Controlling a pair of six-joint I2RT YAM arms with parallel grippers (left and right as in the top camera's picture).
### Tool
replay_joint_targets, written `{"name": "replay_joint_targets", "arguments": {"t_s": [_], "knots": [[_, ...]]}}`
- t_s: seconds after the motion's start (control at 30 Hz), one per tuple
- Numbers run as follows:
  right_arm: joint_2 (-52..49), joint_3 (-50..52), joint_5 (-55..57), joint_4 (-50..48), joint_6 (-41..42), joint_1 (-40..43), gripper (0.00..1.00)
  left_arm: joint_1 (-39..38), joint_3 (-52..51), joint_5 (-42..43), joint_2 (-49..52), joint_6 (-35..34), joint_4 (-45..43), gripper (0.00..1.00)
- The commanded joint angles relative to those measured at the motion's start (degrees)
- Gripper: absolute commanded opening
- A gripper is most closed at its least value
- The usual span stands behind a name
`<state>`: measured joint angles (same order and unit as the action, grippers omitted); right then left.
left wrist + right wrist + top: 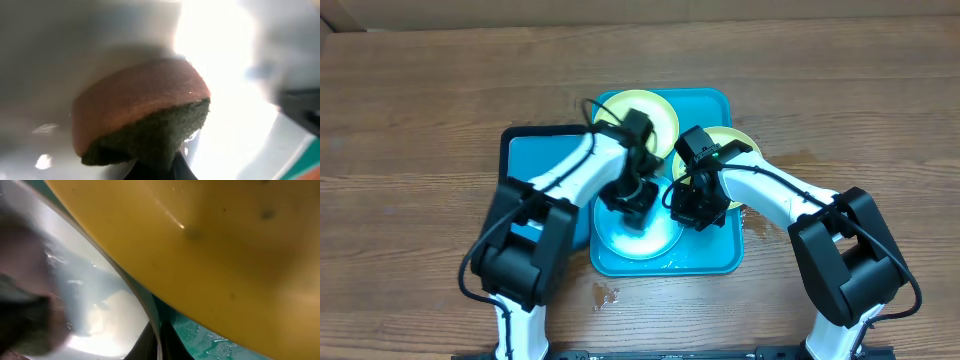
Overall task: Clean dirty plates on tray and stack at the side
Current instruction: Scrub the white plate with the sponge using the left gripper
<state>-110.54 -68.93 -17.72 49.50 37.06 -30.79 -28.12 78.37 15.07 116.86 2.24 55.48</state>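
Both arms low over the tray (pixel 710 262). The left gripper (pixel 632 200) is clamped on a sponge (pixel 140 112) with an orange body and a dark green scouring face. Sponge sits against the light blue plate (pixel 645 242) directly beneath it. Just beside it, the right gripper (pixel 692 208) has its jaws pinched on that plate's rim. First yellow plate (pixel 658 108) lies beyond the left gripper. Second yellow plate (pixel 740 140) lies close behind the right gripper, across the tray's rim.

the left claw (pixel 632 205) hides much of the light blue plate (pixel 638 245).
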Motion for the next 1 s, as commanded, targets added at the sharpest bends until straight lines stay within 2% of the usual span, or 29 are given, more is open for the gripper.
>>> {"name": "replay_joint_targets", "arguments": {"t_s": [0.0, 0.1, 0.2, 0.27, 0.43, 0.53, 0.63, 0.7, 0.83, 0.97], "knots": [[-1.36, 0.35, 1.11, -0.79, 0.46, -0.33, 0.04, -2.64, -2.05, 2.75, 3.50, 0.04, -0.15, 0.04], [-1.36, 0.35, 1.11, -0.74, 0.48, -0.33, 0.04, -1.70, -2.05, -2.29, 3.50, -6.82, 1.09, 0.04], [-1.36, 0.35, 1.11, -0.57, 0.46, -0.33, 0.04, -0.09, -2.05, -12.83, 3.50, -19.87, 4.87, 0.04], [-1.36, 0.35, 1.11, -0.59, 0.46, -0.33, 0.04, 0.85, -2.05, -18.67, 3.50, -25.75, 7.54, 0.04], [-1.36, 0.35, 1.11, -0.66, 0.48, -0.33, 0.04, 1.90, -2.05, -35.26, 3.50, -34.05, 12.55, 0.04], [-1.36, 0.35, 1.11, -0.74, 0.48, -0.33, 0.04, 1.86, -2.03, -39.43, 3.50, -33.86, 11.50, 0.04], [-1.36, 0.35, 1.09, -0.83, 0.48, -0.33, 0.04, 1.44, -2.03, -36.35, 3.50, -27.56, 6.64, 0.04], [-1.36, 0.35, 1.09, -0.83, 0.48, -0.33, 0.04, 1.16, -2.03, -31.10, 3.50, -21.86, 2.75, 0.04], [-1.36, 0.35, 1.11, -0.74, 0.48, -0.33, 0.04, 1.09, -2.01, -15.08, 3.50, -12.35, -3.30, 0.04], [-1.36, 0.35, 1.11, -0.68, 0.48, -0.33, 0.04, 1.33, -1.31, -0.20, 3.50, -7.39, -4.98, 0.04]]}}
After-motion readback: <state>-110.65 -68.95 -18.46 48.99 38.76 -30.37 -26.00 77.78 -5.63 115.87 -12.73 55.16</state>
